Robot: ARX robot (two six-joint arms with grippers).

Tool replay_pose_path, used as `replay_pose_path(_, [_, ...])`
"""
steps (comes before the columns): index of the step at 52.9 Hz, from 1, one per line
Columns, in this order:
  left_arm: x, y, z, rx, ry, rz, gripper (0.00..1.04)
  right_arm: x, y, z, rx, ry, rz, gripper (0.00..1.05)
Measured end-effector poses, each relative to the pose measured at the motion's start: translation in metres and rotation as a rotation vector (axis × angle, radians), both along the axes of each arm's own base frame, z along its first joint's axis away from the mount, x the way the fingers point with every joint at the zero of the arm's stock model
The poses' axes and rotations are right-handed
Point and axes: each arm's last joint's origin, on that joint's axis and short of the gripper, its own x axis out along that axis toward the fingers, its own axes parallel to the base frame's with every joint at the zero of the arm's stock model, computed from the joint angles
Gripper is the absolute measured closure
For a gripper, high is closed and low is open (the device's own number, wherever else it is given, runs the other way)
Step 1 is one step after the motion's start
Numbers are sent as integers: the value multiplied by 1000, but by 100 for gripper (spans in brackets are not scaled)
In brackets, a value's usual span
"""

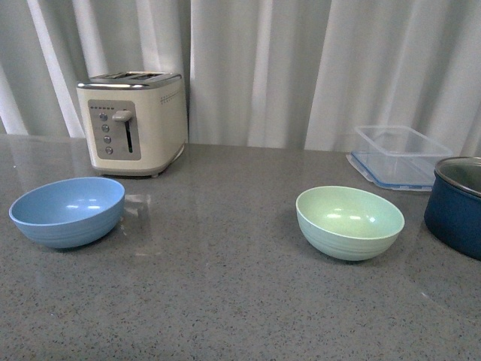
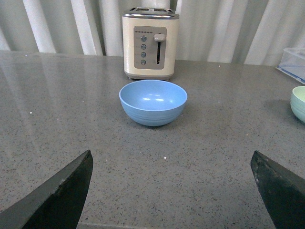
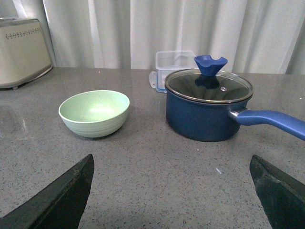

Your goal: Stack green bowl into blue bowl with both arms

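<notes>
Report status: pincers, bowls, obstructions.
Left pincer open, right pincer open, both empty. Pale mint-green round plastic bowl upright, apart from light sky-blue round plastic bowl. Dark navy lidded pot beside green bowl, not touching.

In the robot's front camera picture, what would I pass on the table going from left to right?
blue bowl → toaster → green bowl → clear box → navy pot
</notes>
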Motion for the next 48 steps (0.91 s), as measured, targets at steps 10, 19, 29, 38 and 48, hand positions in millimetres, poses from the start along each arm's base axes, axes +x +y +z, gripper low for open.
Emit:
replay_pose_path(10, [0, 0, 0, 0, 0, 0, 7, 0, 0, 0, 0, 0, 0, 10])
replay_pose_path(19, [0, 0, 0, 0, 0, 0, 7, 0, 0, 0, 0, 0, 0, 10])
replay_pose_path(29, [0, 0, 0, 0, 0, 0, 7, 0, 0, 0, 0, 0, 0, 10])
replay_pose_path(38, [0, 0, 0, 0, 0, 0, 7, 0, 0, 0, 0, 0, 0, 10])
replay_pose_path(48, [6, 6, 14, 51, 420, 335, 7, 0, 0, 0, 0, 0, 0, 10])
